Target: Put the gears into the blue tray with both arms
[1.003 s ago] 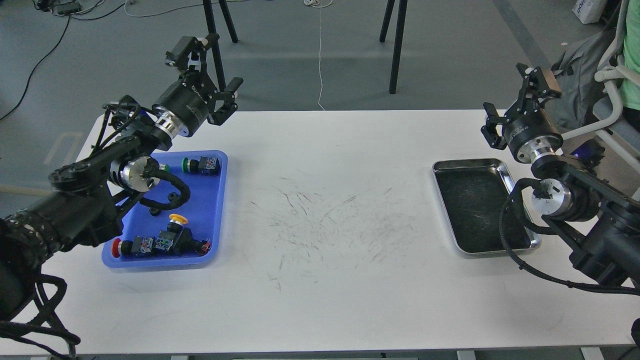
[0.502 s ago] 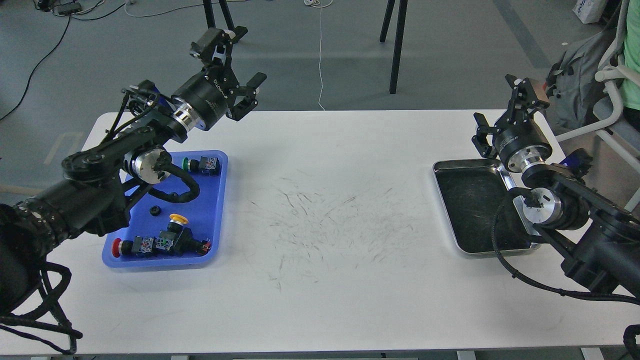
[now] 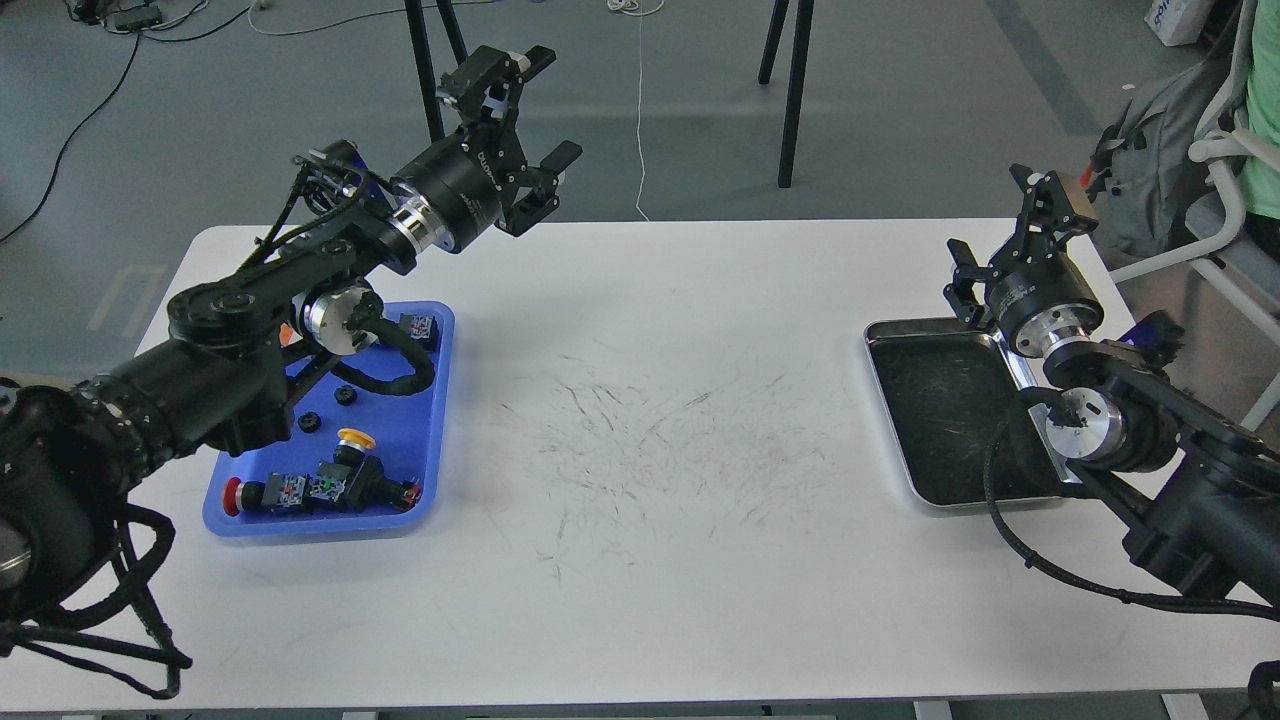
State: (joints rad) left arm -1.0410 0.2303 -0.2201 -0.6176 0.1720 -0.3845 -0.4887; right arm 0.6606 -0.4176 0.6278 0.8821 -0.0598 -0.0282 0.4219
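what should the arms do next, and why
Probably just draw both arms back to rest. Both gears already lie in the blue tray among the push-button switches, the steel tray looks empty, and the left gripper and right gripper are both open, raised and holding nothing.

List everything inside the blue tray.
The blue tray holds two black gears, a yellow-capped switch, and a red-capped switch cluster. Another switch shows partly. The left arm covers the tray's far-left part.
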